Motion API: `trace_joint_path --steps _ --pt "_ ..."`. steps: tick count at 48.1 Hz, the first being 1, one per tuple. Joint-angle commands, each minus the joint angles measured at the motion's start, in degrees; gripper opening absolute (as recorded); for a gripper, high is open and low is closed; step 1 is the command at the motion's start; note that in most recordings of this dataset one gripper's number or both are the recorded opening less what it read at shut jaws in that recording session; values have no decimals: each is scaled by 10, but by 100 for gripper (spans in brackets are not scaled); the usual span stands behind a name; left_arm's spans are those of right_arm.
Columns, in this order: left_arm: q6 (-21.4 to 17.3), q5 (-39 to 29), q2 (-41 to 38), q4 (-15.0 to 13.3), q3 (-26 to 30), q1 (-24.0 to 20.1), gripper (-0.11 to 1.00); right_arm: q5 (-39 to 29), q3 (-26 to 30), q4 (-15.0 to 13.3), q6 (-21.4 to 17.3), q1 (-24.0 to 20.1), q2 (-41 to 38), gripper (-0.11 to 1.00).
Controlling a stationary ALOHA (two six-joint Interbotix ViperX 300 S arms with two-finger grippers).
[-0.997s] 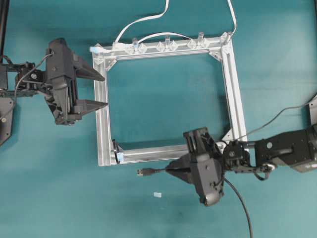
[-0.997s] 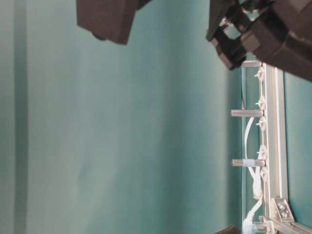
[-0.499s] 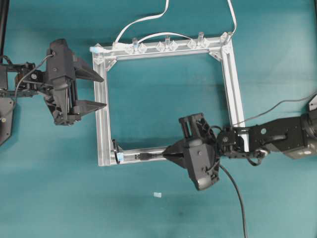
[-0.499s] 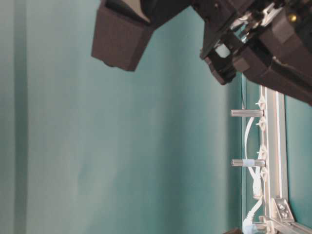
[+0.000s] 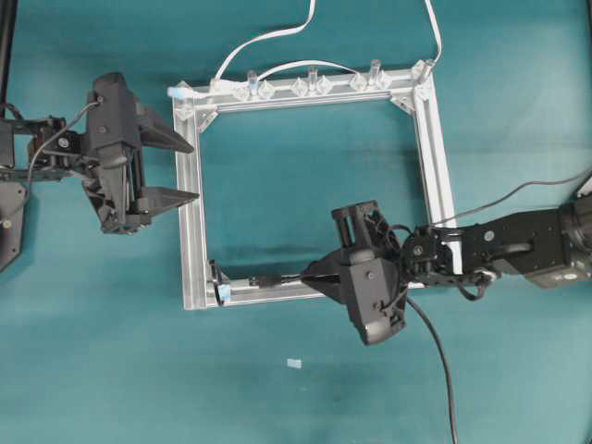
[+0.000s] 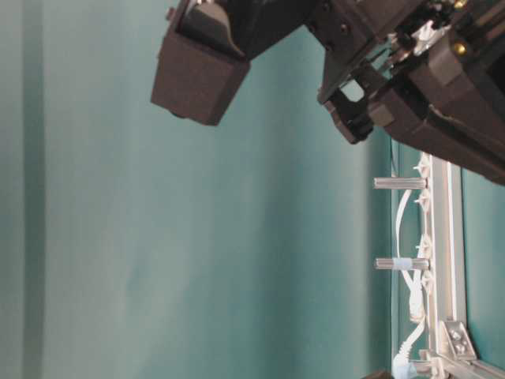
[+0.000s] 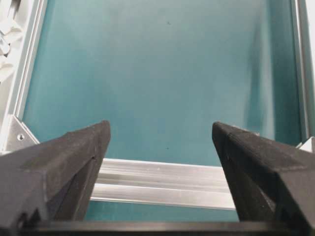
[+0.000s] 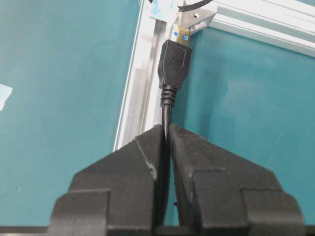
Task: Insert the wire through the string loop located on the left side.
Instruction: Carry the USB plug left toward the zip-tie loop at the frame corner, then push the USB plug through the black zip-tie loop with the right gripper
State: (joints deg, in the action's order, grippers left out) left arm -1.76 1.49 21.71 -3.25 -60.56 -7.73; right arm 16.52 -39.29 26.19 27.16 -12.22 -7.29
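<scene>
On the teal bench, the right gripper pinches the thin black USB-tipped wire at the square aluminium frame's lower-left corner; the left gripper gapes wide.

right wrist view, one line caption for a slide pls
Right gripper pinching the black wire, its plug aimed at the string loop.

We see the frame from straight overhead, sideways at table level, and close from both wrists
</scene>
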Motion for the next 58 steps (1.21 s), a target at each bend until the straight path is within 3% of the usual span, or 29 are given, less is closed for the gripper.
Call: trace_joint_path --steps 1,58 --pt "0 -1 6 1 11 2 87 5 13 -3 1 1 19 6" --pt "-3 -17 20 1 9 2 87 7 13 -3 1 2 18 6"
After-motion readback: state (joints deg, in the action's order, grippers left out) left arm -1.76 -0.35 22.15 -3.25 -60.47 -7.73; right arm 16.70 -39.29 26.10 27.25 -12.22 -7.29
